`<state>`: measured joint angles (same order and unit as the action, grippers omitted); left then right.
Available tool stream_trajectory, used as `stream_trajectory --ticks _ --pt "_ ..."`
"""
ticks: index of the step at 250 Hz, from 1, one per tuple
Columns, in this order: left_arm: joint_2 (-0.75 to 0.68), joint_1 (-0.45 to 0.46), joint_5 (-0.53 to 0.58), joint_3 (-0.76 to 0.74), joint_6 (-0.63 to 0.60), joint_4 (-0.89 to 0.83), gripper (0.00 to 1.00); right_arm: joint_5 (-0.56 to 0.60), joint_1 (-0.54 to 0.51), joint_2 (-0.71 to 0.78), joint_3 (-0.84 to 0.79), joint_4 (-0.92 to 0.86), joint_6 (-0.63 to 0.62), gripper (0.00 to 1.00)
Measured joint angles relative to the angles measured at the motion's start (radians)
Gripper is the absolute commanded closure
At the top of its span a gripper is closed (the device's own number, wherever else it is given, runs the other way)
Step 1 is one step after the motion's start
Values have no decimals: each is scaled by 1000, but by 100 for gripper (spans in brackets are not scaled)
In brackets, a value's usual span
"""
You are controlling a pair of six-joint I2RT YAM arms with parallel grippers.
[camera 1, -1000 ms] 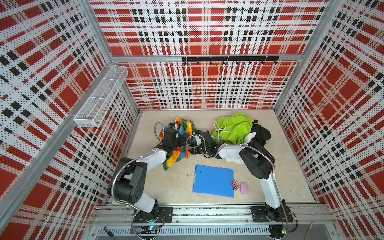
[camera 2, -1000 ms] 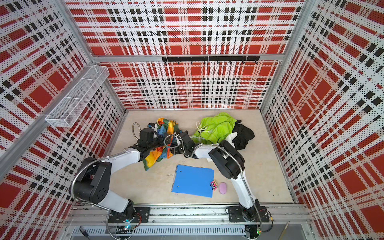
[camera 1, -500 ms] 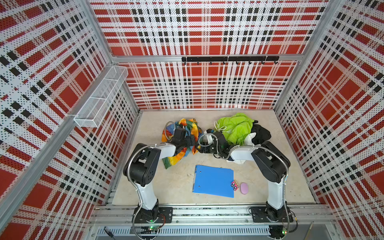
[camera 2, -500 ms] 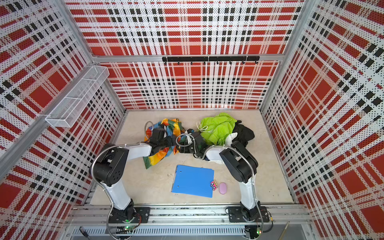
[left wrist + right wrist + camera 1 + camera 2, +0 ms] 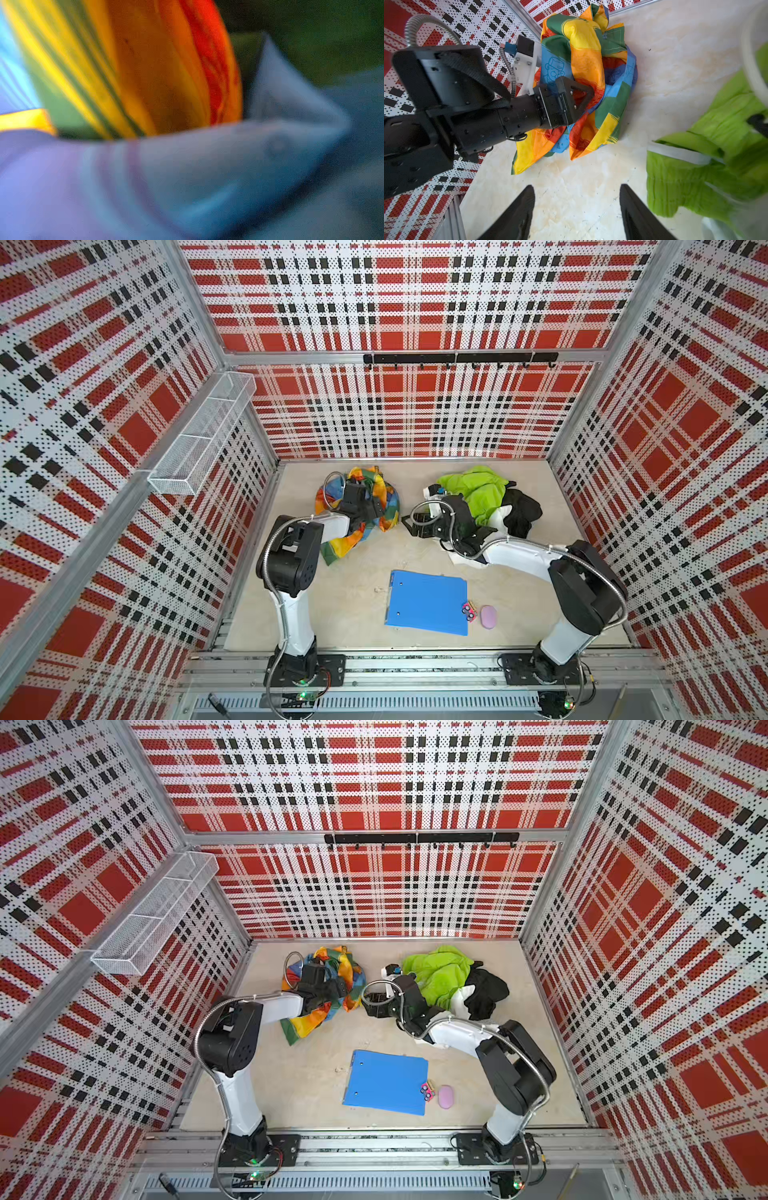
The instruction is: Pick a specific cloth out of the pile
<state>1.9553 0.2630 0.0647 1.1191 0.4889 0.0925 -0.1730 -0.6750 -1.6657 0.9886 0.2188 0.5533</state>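
Between cloth (image 5: pixel 388 499) and pile (image 5: pixel 482 489), right fingers (image 5: pixel 517 218) gape empty; left fingers (image 5: pixel 577 97) spread amid cloth folds.

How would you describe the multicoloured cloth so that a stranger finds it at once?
On the beige table, look at the back left part, near the back wall. A crumpled cloth lies there, apart from the pile on the right. It alone shows orange, yellow, blue, green and red blocks; the pile is lime green, white and black.
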Motion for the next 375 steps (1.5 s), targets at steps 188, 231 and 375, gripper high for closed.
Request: stream_trajectory --ticks 188,231,375 --pt "-513 0 -57 -230 -21 -41 1 67 68 354 -81 -178 -158 12" --pt "-694 0 -52 -319 -53 -60 1 105 114 470 -127 -243 -182 10" --pt "-1003 -16 205 -655 -143 -38 1 458 222 811 -383 -364 -211 0"
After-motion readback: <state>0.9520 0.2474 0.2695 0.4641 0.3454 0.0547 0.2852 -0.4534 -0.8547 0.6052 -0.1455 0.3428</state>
